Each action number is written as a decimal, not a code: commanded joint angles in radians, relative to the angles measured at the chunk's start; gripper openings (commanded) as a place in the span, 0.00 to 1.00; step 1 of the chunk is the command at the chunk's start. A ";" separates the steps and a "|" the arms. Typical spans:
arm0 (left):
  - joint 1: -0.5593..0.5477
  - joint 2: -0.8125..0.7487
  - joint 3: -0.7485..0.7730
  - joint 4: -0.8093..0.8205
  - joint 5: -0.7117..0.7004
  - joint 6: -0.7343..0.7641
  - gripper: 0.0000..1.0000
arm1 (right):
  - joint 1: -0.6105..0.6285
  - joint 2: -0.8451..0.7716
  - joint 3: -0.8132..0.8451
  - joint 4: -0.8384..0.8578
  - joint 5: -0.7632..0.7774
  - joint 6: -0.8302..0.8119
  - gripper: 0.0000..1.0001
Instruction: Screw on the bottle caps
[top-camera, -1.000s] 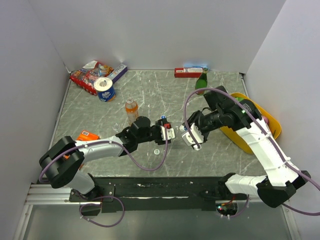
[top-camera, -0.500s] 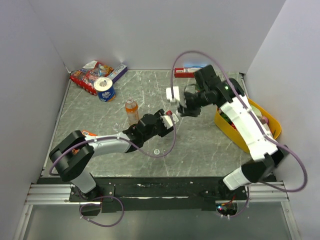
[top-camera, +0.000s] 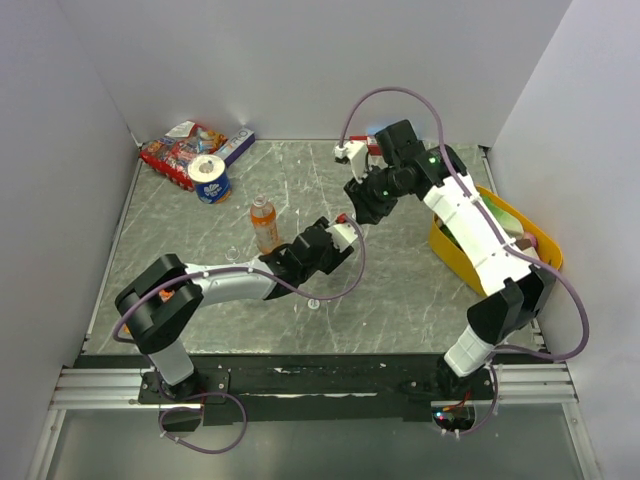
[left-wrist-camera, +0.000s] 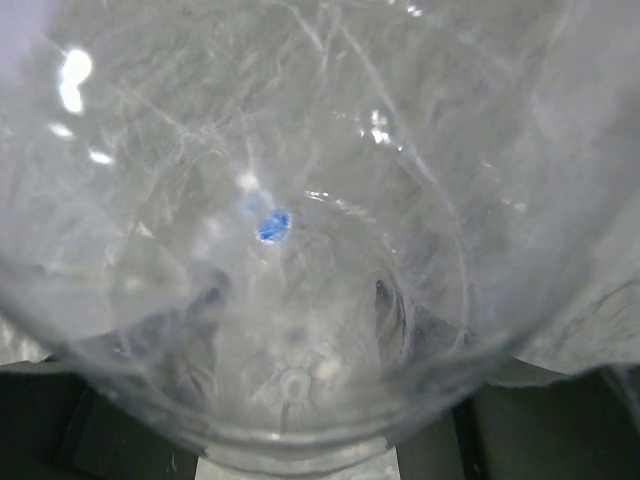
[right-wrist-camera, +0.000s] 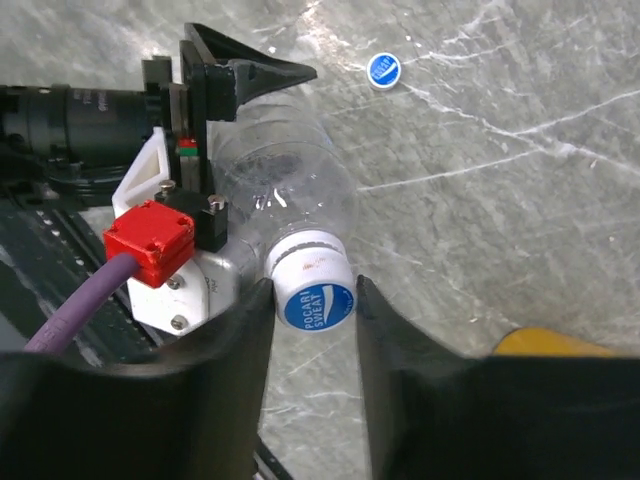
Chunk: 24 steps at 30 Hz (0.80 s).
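My left gripper (top-camera: 338, 236) is shut on a clear empty bottle (right-wrist-camera: 300, 190), held on its side above the table's middle. The left wrist view looks straight through that bottle's wall (left-wrist-camera: 300, 300). A white cap with a blue top (right-wrist-camera: 318, 305) sits on the bottle's neck. My right gripper (right-wrist-camera: 314, 292) has its two fingers against either side of this cap; in the top view it (top-camera: 358, 212) meets the left gripper. A loose blue cap (right-wrist-camera: 384, 69) lies on the table beyond. The orange drink bottle (top-camera: 263, 222) stands upright to the left, uncapped. A white cap (top-camera: 313, 303) lies nearer the front.
A yellow tray (top-camera: 505, 250) sits at the right edge under the right arm. A blue-and-white tape roll (top-camera: 210, 178), a snack packet (top-camera: 178, 150) and a red box (top-camera: 362, 146) lie along the back. A small clear item (top-camera: 232, 255) lies behind the left arm.
My right arm swung from the front right to the back and brought its gripper down onto the cap end of the bottle. My left gripper shifted slightly back with the bottle.
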 joint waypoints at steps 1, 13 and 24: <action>0.018 -0.090 0.056 0.103 0.014 -0.106 0.01 | 0.000 0.029 0.169 -0.185 -0.163 0.061 0.58; 0.060 -0.185 -0.043 -0.068 0.534 -0.065 0.01 | -0.164 -0.169 0.218 -0.267 -0.462 -0.269 0.75; 0.096 -0.268 -0.082 -0.172 0.786 0.254 0.01 | 0.020 -0.528 -0.293 -0.127 -0.358 -1.094 0.71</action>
